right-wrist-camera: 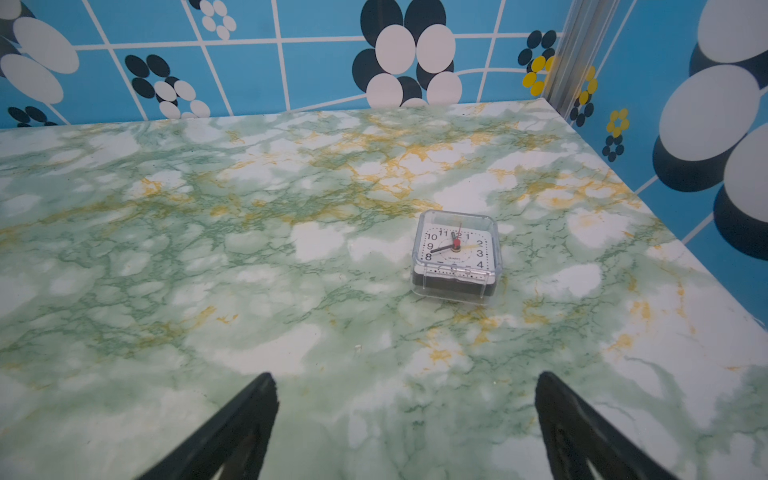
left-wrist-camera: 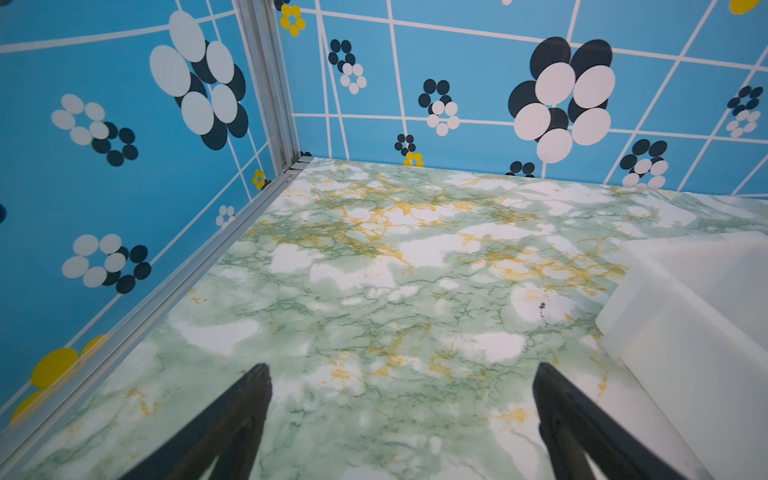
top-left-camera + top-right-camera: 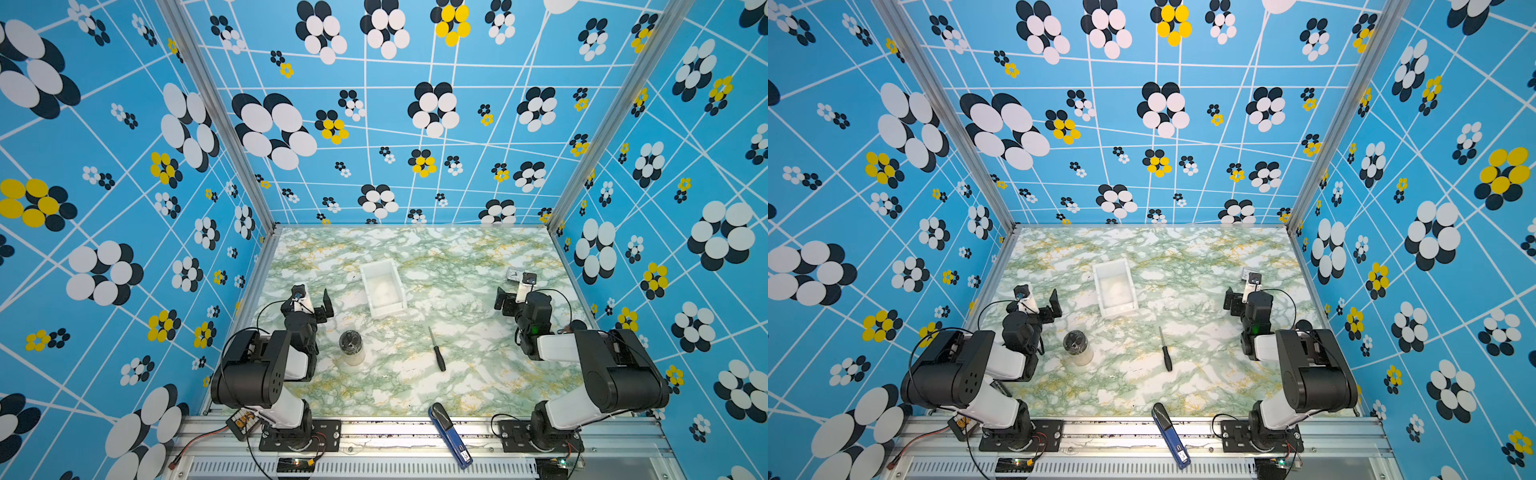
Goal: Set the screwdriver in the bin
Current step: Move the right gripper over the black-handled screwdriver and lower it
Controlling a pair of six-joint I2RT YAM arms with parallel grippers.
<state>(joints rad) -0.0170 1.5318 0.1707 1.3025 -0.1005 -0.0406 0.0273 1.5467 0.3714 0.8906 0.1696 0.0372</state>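
White plastic is forming the bin point(image 3: 388, 311), which is sitting a little left of centre on the marbled worktop point(image 3: 457, 266). It is holding no tool, and a pale patch on its floor is possibly only glare, since both top views are too soft to settle it. The screwdriver point(image 3: 437, 352) is lying flat on the worktop, nearer than the bin and to its right and well apart from it, with its shaft pointing far and its black handle near. The task is therefore looking not yet begun: the pick-up, the carry and the drop into the bin are all remaining. The left claw point(image 2: 401, 370) is hanging released, jaws spread wide over bare worktop, with the bin's wall showing near it in the left wrist view. The right claw point(image 1: 405, 376) is likewise standing wide open and empty at the far right, facing a small clock point(image 1: 456, 257). A clear jar point(image 3: 352, 348) is standing upright and lidded to the left of the screwdriver. A blue-and-black tool point(image 3: 451, 436) is lying across the near edge.
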